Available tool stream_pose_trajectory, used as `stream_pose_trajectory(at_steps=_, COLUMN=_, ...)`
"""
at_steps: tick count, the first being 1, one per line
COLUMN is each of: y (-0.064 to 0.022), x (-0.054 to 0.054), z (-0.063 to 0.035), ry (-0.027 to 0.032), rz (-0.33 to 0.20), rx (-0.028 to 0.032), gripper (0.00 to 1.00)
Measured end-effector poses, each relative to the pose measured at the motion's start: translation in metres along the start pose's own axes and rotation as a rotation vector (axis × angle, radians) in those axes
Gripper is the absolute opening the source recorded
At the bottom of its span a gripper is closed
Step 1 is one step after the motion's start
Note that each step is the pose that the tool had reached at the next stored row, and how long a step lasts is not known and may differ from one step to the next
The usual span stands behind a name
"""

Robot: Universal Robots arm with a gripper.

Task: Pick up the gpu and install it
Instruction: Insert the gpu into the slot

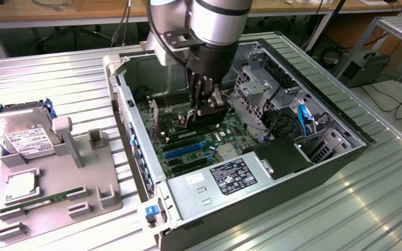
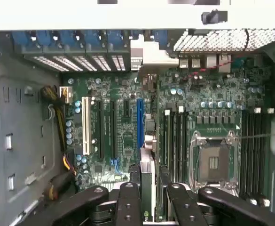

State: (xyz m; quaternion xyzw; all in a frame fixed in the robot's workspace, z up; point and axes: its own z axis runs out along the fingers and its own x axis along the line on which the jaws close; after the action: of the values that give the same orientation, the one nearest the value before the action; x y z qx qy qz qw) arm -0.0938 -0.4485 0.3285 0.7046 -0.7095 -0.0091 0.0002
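**Item 1: gripper (image 1: pixel 206 100).** You will find it lowered inside the open computer case (image 1: pixel 326 157), over the middle of the motherboard (image 2: pixel 123 94). It is clenched: the fingers (image 2: pixel 128 202) press from both flat sides onto the gpu.

**Item 2: gpu (image 2: pixel 146 183).** This is the task's thing. It is held on edge between the fingers, with its silvery bracket end pointing toward the case's rear wall. It hangs roughly in line with the blue slot (image 2: pixel 139 122), just beside the memory slots (image 2: pixel 175 136). You cannot tell whether its lower edge touches the board. The on-edge grip looks chosen so that the connector edge faces the board and the bracket meets the rear openings.

**Item 3: white slot (image 2: pixel 85 127).** It sits near the case's side wall, well apart from the card, and is unoccupied.

**Item 4: processor socket (image 2: pixel 213 161).** It is empty and lies beyond the memory slots.

**Item 5: grey fixture plate (image 1: pixel 110 180).** It rests on the ribbed metal table (image 1: pixel 61 78), at the exterior view's left of the case. It keeps each part in its own cradle.

**Item 6: hard drive (image 1: pixel 21 135).** It leans tilted in a cradle at the plate's far edge.

**Item 7: memory stick (image 1: pixel 37 201).** It stands on its long edge in the plate's nearer part.
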Motion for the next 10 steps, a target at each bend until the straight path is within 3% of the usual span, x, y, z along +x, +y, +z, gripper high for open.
stream_pose_trajectory(at_steps=1, y=0.0101, x=0.004, z=0.0070, ry=0.0000, rz=-0.001, rx=0.0001, gripper=0.26)
stream_pose_trajectory(at_steps=2, y=0.0121, x=0.010, z=0.0118, ry=-0.0001, rz=-0.002, rx=0.0004, gripper=0.26)
stream_pose_trajectory(at_steps=3, y=0.0159, x=0.012, z=0.0269, ry=-0.0002, rz=-0.002, rx=0.0179, gripper=0.26)
stream_pose_trajectory(at_steps=5, y=0.0199, x=0.012, z=0.0422, ry=-0.0001, rz=-0.002, rx=0.0318, gripper=0.26)
stream_pose_trajectory(at_steps=6, y=0.0204, x=0.012, z=0.0454, ry=-0.0019, rz=-0.002, rx=0.0335, gripper=0.26)
stream_pose_trajectory(at_steps=7, y=0.0207, x=0.012, z=0.0464, ry=-0.0077, rz=-0.001, rx=0.0335, gripper=0.26)
stream_pose_trajectory(at_steps=8, y=0.0222, x=0.012, z=0.0474, ry=-0.0256, rz=0.000, rx=0.0335, gripper=0.26)
stream_pose_trajectory(at_steps=10, y=0.0248, x=0.013, z=0.0500, ry=-0.0256, rz=0.000, rx=0.0335, gripper=0.26)
